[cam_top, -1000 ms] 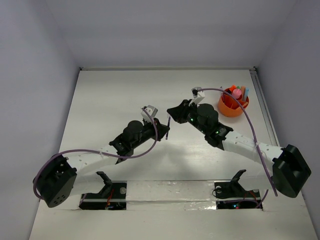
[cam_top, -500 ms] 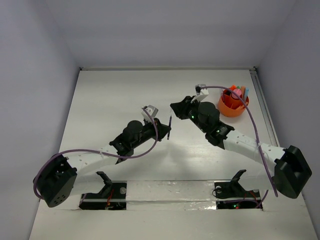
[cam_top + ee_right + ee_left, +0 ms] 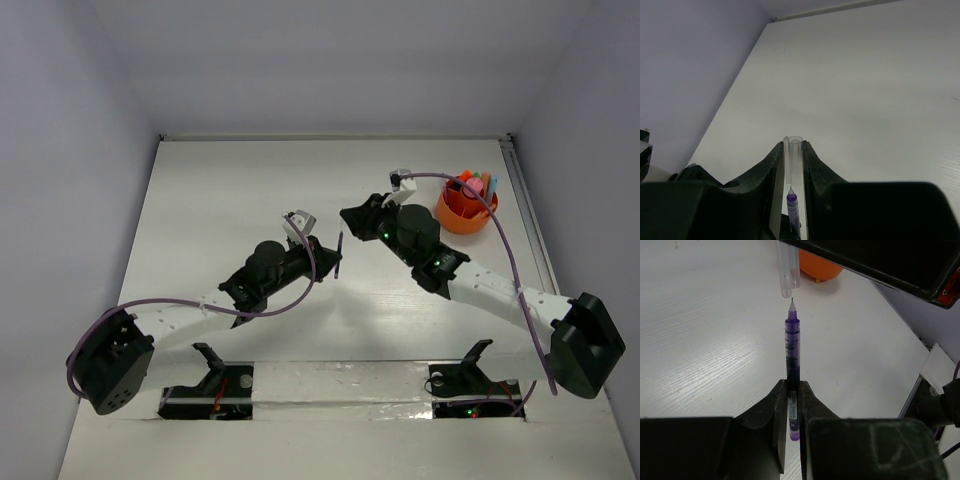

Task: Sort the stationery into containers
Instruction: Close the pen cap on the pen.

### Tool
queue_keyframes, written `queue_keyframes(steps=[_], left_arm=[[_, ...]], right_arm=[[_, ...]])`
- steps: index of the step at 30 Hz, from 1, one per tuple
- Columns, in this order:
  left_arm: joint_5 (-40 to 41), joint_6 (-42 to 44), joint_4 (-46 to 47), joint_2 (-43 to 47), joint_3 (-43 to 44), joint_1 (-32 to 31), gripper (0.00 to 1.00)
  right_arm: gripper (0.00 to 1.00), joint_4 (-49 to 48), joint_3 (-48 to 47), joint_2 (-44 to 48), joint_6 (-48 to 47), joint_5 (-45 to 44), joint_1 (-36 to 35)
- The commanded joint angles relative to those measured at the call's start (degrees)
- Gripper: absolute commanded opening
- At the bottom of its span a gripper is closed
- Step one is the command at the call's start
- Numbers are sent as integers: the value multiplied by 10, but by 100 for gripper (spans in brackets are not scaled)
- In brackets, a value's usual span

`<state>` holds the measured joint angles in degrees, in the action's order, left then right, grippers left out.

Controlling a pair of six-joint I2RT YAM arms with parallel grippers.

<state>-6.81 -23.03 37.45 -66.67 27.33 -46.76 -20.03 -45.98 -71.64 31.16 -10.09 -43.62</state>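
Note:
My left gripper [image 3: 793, 390] is shut on a thin purple pen [image 3: 792, 345], uncapped, tip pointing away. My right gripper [image 3: 794, 147] is shut on the pen's clear cap [image 3: 795, 160]. In the left wrist view the cap [image 3: 788, 270] hangs just beyond the pen tip, with a small gap. In the right wrist view the pen tip [image 3: 792, 202] sits just below the cap's open end. In the top view both grippers, left [image 3: 330, 258] and right [image 3: 350, 217], meet mid-table, the pen [image 3: 338, 255] between them. The orange container [image 3: 465, 207] stands at the right rear with several markers in it.
The container also shows as an orange bulge [image 3: 820, 267] at the top of the left wrist view. A purple cable [image 3: 495, 215] arcs from the right wrist past the container. White walls surround the table; a rail [image 3: 530, 220] runs along the right edge.
The right gripper with the cap has lifted slightly up and right away from the left gripper between one second ago and now. The left arm has stayed still.

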Motion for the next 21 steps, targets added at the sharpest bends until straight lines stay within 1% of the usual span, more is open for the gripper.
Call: queue_keyframes(steps=[1, 17, 21], left_arm=[[6, -2, 25, 8, 3, 4, 0], [20, -4, 24, 20, -2, 4, 0], [12, -14, 32, 16, -2, 4, 0]], right_arm=[[0, -30, 7, 11, 2, 15, -9], [0, -31, 38, 26, 5, 9, -20], [0, -61, 59, 33, 6, 10, -26]])
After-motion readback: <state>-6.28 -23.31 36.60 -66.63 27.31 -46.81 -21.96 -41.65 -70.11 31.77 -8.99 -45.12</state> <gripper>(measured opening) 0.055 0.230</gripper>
